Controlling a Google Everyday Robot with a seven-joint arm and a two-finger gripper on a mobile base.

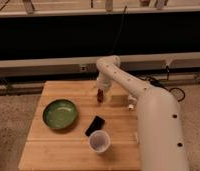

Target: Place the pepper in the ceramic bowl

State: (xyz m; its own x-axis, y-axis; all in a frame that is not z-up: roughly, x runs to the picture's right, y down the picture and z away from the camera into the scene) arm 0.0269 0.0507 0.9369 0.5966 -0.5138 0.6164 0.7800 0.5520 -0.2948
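Small dark red elongated pepper (100, 97) at gripper (100, 93) tip, centre-far; whether gripped, cannot tell. Likely light, smooth, slightly soft: pinch mid-body, gently. Glossy green ceramic bowl (60, 114) left, nearer.

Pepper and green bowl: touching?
Apart. Camera view: pepper at the pincer over the table, back middle; bare wood separates it from the bowl.

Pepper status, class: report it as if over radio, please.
Gripper above far middle of table, apart from ceramic bowl. Pepper at gripper tip, not yet in bowl. Black flat object and white cup nearer camera, off the path.
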